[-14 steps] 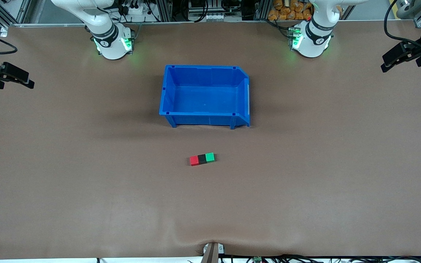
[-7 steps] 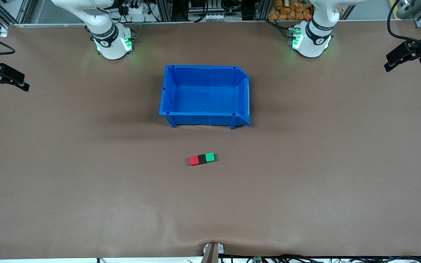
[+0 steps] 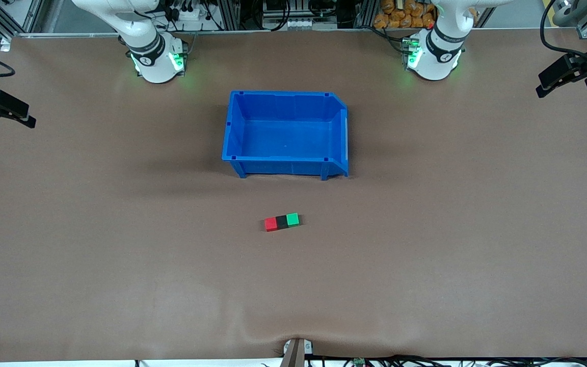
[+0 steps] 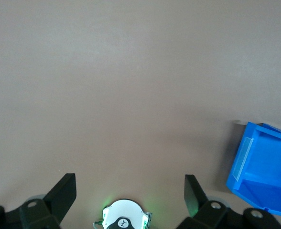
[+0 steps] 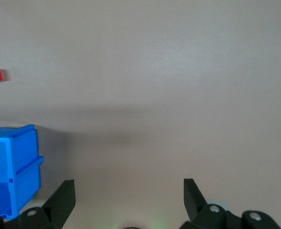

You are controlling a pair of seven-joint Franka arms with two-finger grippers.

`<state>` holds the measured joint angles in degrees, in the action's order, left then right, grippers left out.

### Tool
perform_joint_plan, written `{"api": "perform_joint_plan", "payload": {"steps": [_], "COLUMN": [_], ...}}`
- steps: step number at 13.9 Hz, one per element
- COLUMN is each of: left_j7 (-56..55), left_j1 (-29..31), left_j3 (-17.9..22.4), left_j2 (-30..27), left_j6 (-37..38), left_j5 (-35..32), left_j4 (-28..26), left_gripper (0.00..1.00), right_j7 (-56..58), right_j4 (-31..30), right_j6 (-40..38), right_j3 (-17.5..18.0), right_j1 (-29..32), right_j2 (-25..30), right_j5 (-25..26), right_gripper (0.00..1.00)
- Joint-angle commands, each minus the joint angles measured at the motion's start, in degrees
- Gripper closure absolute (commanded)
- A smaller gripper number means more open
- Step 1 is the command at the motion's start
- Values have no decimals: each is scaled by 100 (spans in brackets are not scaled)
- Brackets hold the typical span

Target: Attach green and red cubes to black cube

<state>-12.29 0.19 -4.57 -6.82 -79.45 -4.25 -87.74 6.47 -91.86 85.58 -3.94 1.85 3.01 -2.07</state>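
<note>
Judging joined red cube [image 3: 271, 224], black cube [image 3: 281, 221], green cube [image 3: 292, 219] light, rigid; we grip row's long sides; both jaws released.

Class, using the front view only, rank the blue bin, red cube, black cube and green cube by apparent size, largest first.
1. Blue bin, by far the largest.
2. Red cube, black cube and green cube: they look alike, so no ranking.

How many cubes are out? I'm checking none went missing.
3, touching in one row nearer the camera than the blue bin: red cube, black cube, green cube. The bin looks empty.
</note>
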Motion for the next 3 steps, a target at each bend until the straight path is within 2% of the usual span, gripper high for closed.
{"api": "perform_joint_plan", "payload": {"steps": [1, 3], "left_j7": [112, 26], "left_j1": [42, 33], "left_j3": [-18, -26], "left_j2": [5, 5], "left_j6": [114, 114], "left_j5": [20, 3], "left_j4": [160, 160], "left_gripper": [0, 0], "right_j7": [74, 74], "right_j4": [-113, -113], "right_j6": [72, 72], "right_j3": [68, 68], "right_j1": [122, 122], "right_j2": [86, 77], "right_j5": [-136, -136], "right_gripper": [0, 0]}}
